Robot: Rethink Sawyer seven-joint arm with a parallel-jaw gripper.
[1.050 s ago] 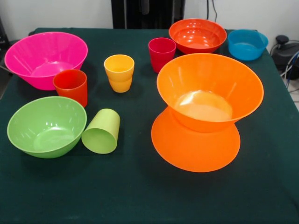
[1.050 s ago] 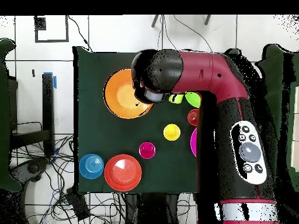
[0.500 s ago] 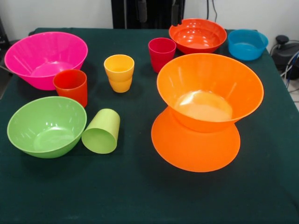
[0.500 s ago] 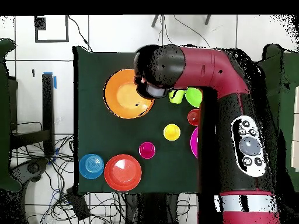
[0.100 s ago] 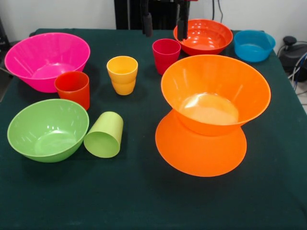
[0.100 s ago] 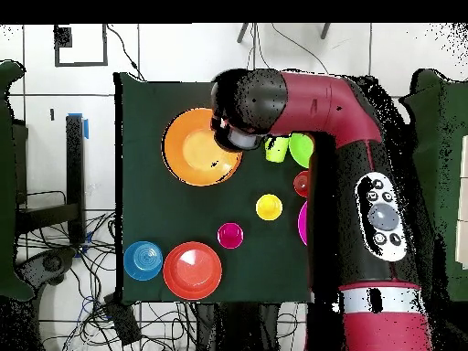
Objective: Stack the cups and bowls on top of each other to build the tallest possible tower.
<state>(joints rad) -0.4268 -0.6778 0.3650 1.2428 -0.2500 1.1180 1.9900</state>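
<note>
Two large orange bowls form the tower: one upside down (image 5: 201,155) with the other (image 5: 216,76) upright on it; from overhead the tower (image 6: 195,146) shows as one orange disc. My gripper (image 5: 164,21) hangs open high above the table, between the orange bowls and the lime green cup, holding nothing. The yellow-orange cup (image 5: 122,74) and red-orange cup (image 5: 73,88) stand upright. On its side beside the lime green bowl (image 5: 29,120) lies the lime green cup (image 5: 104,135). A pink bowl (image 5: 29,52) sits far left. In the overhead view the arm (image 6: 329,119) hides the gripper.
A round red-orange bowl (image 5: 203,28) and a small blue bowl (image 5: 254,52) sit at the far right. Dark green cloth (image 5: 144,201) covers the table. Cables and a black device (image 5: 292,52) lie off the right edge. The arm covers part of the pink bowl (image 6: 303,222) overhead.
The gripper's fingers have come down into the front view from the top edge. Overhead, the arm has swung slightly. No cup or bowl has moved.
</note>
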